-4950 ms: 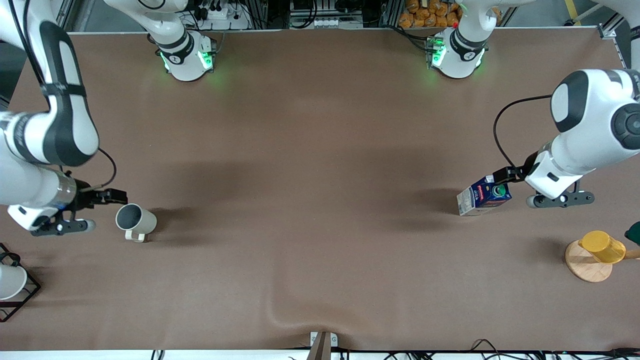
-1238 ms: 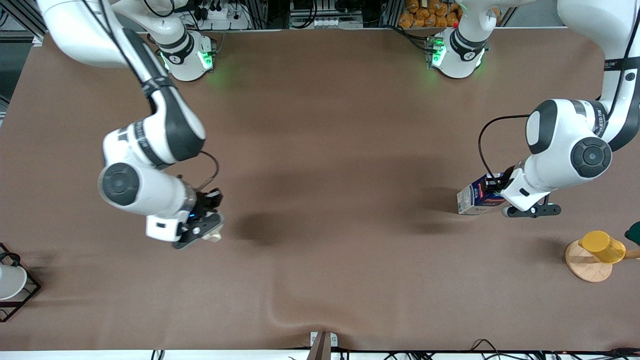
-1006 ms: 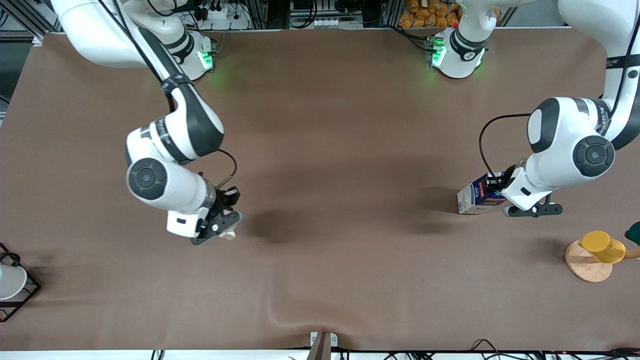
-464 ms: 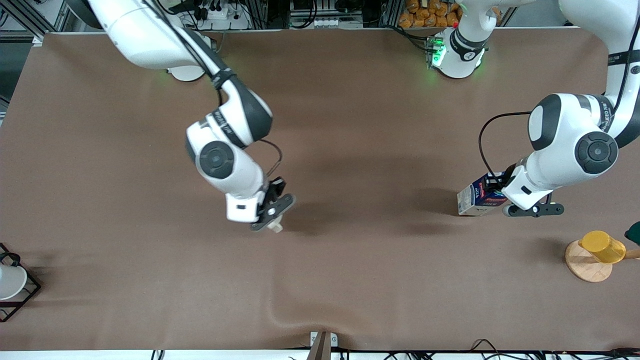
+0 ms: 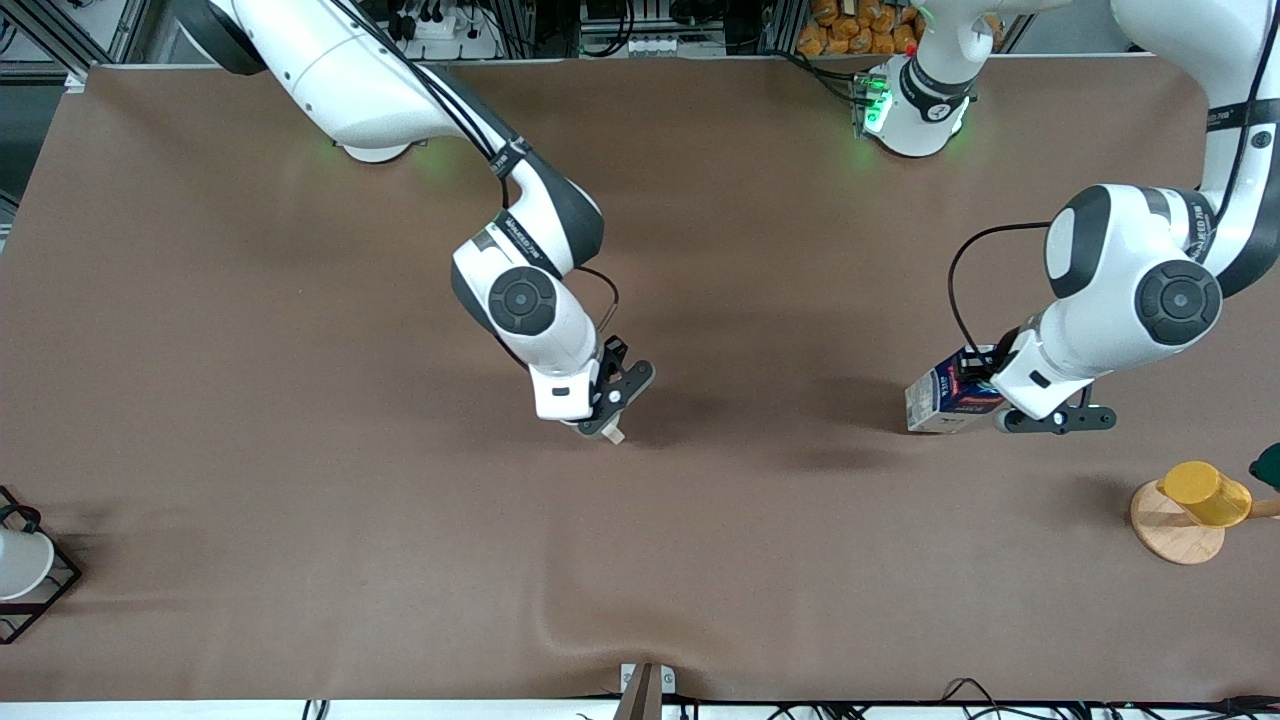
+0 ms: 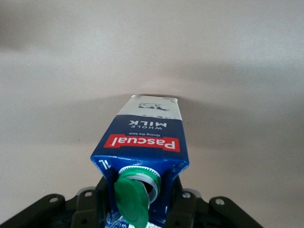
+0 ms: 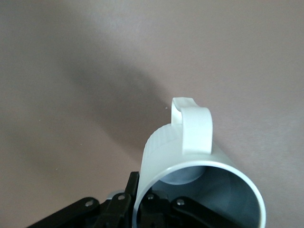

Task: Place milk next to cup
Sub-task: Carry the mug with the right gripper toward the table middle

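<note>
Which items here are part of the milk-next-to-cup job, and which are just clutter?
Job:
- milk, gripped by the left gripper
- cup, carried by the right gripper over mid-table

Clutter:
- yellow cup on a wooden disc, toward the left arm's end
- white cup on a black wire rack, toward the right arm's end

right gripper (image 7: 142,202) jaws clamp cup (image 7: 199,175) rim | handle to the side | above brown table (image 7: 71,71)

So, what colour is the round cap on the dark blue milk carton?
Green. The round cap of the dark blue milk carton shows best in the left wrist view.
</note>
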`<action>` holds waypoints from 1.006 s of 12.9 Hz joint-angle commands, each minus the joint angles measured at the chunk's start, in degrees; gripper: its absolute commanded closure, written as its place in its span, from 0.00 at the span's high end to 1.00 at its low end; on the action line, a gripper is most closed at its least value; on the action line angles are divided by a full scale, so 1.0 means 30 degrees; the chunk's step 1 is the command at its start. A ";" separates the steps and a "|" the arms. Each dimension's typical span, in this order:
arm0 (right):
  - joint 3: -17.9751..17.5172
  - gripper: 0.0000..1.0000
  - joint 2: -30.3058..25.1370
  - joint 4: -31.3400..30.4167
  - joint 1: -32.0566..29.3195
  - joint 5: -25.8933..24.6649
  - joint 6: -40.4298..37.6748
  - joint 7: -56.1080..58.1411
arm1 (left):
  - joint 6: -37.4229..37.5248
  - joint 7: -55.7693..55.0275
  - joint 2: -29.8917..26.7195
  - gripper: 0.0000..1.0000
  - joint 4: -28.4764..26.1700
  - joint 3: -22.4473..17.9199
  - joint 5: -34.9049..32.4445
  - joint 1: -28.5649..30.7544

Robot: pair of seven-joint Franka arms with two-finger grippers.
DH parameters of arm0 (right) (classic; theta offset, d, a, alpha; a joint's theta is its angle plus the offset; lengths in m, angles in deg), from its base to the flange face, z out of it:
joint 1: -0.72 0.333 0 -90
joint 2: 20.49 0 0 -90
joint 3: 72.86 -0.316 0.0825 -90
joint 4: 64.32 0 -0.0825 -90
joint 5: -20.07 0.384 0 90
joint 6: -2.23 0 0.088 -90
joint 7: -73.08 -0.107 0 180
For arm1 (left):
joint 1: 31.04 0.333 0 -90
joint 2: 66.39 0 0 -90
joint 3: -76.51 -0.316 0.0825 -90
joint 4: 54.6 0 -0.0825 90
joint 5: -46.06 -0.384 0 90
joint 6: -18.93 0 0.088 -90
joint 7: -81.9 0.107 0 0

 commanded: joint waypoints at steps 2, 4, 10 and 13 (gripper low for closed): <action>0.0261 0.00 0.0162 0.0159 0.1346 -0.0421 -0.0070 -0.1814 | 0.0413 -0.0968 -0.0216 0.50 0.0180 0.0538 0.0382 -0.0001; 0.0729 0.00 0.0628 0.0100 0.2400 -0.1119 0.0105 -0.2636 | 0.0413 -0.1671 -0.0187 0.50 0.0180 0.0860 0.0382 -0.0001; 0.1522 0.01 0.1714 0.0335 0.2932 -0.1886 0.2859 -0.2961 | 0.0676 -0.3282 -0.0216 0.50 0.0180 0.1621 0.0382 -0.0118; 0.1522 0.65 0.1832 0.0481 0.3138 -0.1886 0.3267 -0.3602 | 0.0706 -0.3928 -0.0216 0.49 0.0209 0.1915 0.0382 -0.0118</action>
